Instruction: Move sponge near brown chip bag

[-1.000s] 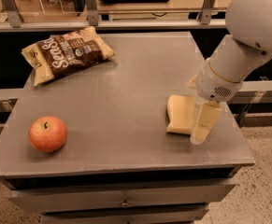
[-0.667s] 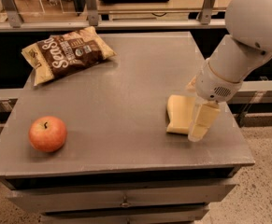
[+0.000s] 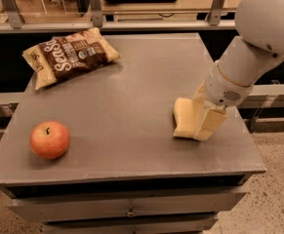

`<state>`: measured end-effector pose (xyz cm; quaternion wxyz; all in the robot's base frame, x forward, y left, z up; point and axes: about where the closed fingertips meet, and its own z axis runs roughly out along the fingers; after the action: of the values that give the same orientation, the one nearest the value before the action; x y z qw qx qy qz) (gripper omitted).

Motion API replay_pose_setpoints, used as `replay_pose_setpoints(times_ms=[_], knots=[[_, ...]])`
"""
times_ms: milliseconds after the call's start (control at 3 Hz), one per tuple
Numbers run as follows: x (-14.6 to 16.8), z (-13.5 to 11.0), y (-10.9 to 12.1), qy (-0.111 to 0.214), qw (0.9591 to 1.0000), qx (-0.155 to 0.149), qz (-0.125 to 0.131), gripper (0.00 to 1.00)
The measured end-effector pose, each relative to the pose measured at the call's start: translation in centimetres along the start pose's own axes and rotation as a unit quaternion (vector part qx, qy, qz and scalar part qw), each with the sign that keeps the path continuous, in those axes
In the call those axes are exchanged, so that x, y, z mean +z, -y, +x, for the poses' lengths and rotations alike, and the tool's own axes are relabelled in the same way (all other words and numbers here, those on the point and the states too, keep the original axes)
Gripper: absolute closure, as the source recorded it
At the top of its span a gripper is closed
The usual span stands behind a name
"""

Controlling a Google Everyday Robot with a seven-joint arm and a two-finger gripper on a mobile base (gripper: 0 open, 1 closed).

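Note:
The sponge [image 3: 184, 119], a pale yellow foam block, lies on the grey table top [image 3: 131, 101] at the right side. My gripper [image 3: 203, 115] comes down from the white arm [image 3: 258, 48] at the sponge's right end, touching or right against it. The brown chip bag [image 3: 69, 55], with white lettering, lies at the table's far left corner, well away from the sponge.
A red apple [image 3: 50, 140] sits near the table's front left edge. Behind the table run a metal rail and a shelf [image 3: 141, 13]. Drawers [image 3: 127, 208] are below the table top. The table's right edge is just past the gripper.

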<state>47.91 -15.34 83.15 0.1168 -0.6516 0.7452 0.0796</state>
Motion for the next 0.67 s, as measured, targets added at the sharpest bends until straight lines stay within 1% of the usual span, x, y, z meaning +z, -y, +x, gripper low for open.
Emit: replay_pose_setpoints(times_ms=[333, 667], knots=[[-0.02, -0.05, -0.04, 0.0, 1.0, -0.001, 0.001, 0.85], [-0.04, -0.11, -0.09, 0.0, 1.0, -0.001, 0.001, 1.0]])
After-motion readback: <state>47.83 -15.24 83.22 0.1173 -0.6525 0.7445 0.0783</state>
